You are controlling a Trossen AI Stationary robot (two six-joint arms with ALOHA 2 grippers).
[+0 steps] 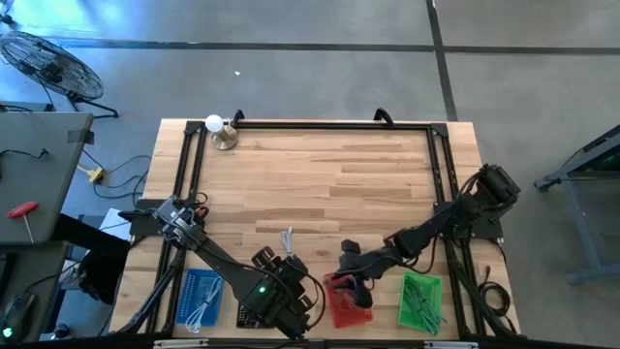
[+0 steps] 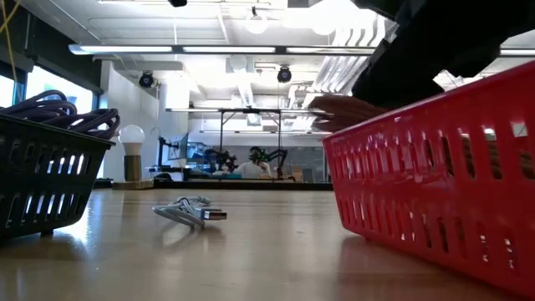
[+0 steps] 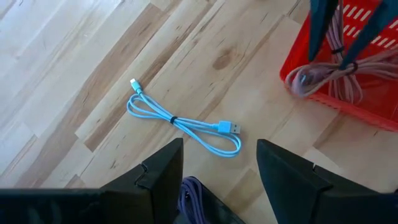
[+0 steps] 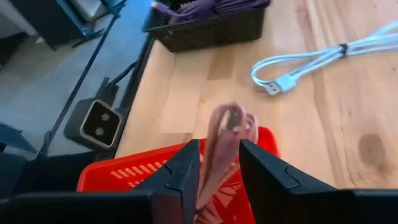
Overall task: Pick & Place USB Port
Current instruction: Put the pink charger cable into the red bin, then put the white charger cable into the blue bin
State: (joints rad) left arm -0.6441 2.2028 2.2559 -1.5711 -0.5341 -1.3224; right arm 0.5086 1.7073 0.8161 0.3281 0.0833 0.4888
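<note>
A pink USB cable bundle (image 3: 326, 78) lies in the red basket (image 1: 341, 302) near the table's front edge. My right gripper (image 4: 219, 149) reaches slanting down into that basket, open, a finger on each side of the bundle's middle. A light blue USB cable (image 3: 186, 121), coiled and tied, lies flat on the wood (image 1: 288, 240) behind the baskets. My left gripper (image 3: 221, 149) hangs open above the black basket (image 1: 262, 301), which holds purple cables (image 3: 189, 190); nothing sits between its fingers. My right gripper has its fingers (image 3: 320, 28) on either side of the pink bundle at its tie (image 3: 342, 59), coming slanting down from the table's right. The bundle rests in the red basket. Whether the fingers still touch it I cannot tell.
A blue basket (image 1: 203, 296) with a white cable stands front left, a green basket (image 1: 421, 301) with green cables front right. A lamp bulb (image 1: 215, 126) stands at the far left corner. A black frame (image 1: 310, 126) rims the table. The middle of the wood is bare.
</note>
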